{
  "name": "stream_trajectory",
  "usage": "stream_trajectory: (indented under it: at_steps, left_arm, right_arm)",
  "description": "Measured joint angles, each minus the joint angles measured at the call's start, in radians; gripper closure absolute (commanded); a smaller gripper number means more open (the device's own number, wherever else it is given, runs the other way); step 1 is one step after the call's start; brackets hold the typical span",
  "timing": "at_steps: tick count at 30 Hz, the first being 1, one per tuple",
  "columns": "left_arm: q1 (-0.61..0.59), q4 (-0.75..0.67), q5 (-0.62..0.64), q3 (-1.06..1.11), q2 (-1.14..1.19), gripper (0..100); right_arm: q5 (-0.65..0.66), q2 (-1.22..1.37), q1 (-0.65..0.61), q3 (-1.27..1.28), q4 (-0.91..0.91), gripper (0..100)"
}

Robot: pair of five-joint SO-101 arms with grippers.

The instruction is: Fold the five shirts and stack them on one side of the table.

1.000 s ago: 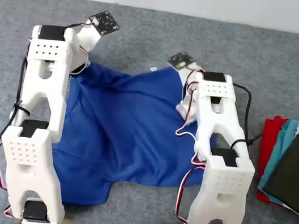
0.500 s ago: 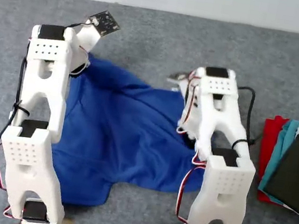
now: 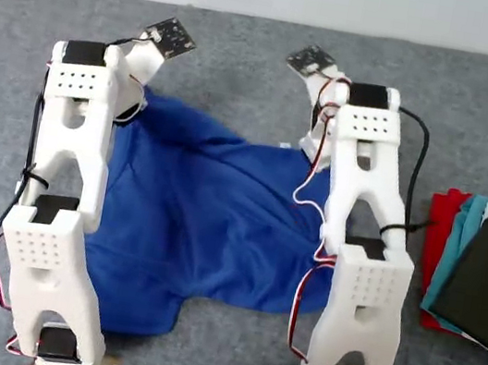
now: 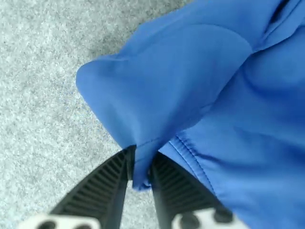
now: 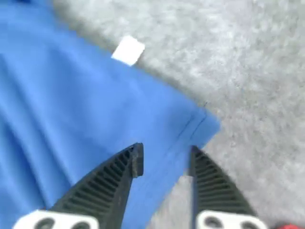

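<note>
A blue shirt (image 3: pixel 196 217) lies spread and rumpled on the grey table between my two arms. In the left wrist view my left gripper (image 4: pixel 140 164) is shut on a fold at the blue shirt's (image 4: pixel 200 86) edge, near its far left corner. My right gripper (image 5: pixel 164 157) stands open just above the blue shirt's (image 5: pixel 71 119) far right corner, with cloth showing between its fingers and a white label (image 5: pixel 127 50) beyond them. Folded shirts (image 3: pixel 483 265) in red, teal and dark green are stacked at the table's right side.
Grey carpet-like table surface (image 3: pixel 245 61) lies bare beyond the shirt, up to a white wall at the back. Cables hang along both arms.
The right arm dipped toward the shirt's far right corner, dragging it outward and nearer, then rose and swung back out. The shirt's far edge now lies lower and more stretched out. The left arm has kept still.
</note>
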Motion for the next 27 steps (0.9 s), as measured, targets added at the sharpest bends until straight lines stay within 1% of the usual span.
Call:
stream_trajectory:
  at_steps: [4,12,16,19,27]
  left_arm:
    - [0.0,0.0,0.0,0.0,0.0,99]
    - [0.0,0.0,0.0,0.0,0.0,99]
    - [0.0,0.0,0.0,0.0,0.0,99]
    - [0.0,0.0,0.0,0.0,0.0,99]
    - [0.0,0.0,0.0,0.0,0.0,99]
  right_arm:
    - [-0.061,0.066,0.021,0.0,-0.086,76.9]
    - [-0.074,0.097,0.049,0.0,-0.172,76.9]
    - [-0.08,0.104,0.078,-0.034,-0.173,76.9]
    - [-0.121,0.106,0.098,-0.052,-0.173,76.8]
    - [-0.146,0.186,0.075,-0.058,-0.173,76.8]
